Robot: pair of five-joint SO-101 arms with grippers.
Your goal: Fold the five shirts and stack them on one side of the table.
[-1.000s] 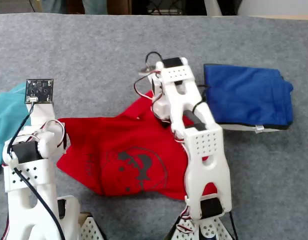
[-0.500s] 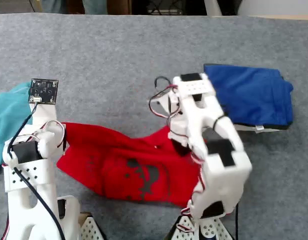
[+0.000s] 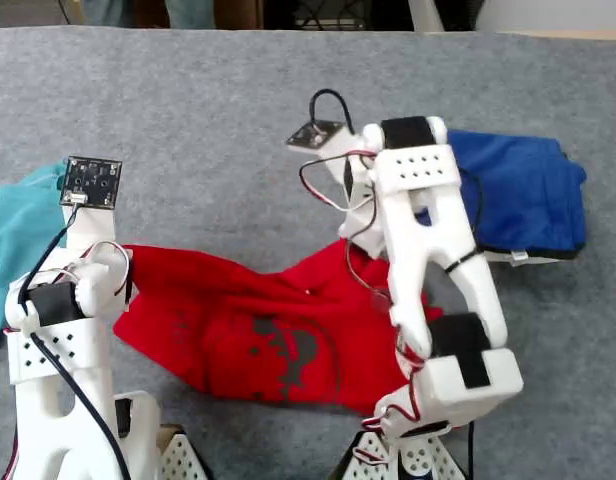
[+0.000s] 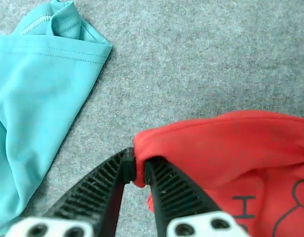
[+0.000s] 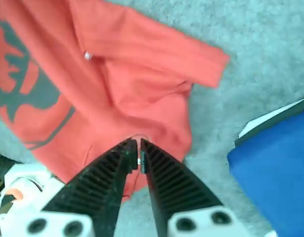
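The table (image 3: 208,110) had a grey, felt-like top under even light, and beyond its far edge lay a dim strip with a brown wooden panel (image 3: 238,14) and a pale surface (image 3: 548,14).

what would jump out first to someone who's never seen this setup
The red shirt with its dark print draws the eye first: it lies across the near middle of the grey table, pinched at its left end by the left gripper, with the right gripper closed above its right side. Next come the folded blue shirt at the right and a teal shirt lying loose at the left edge.
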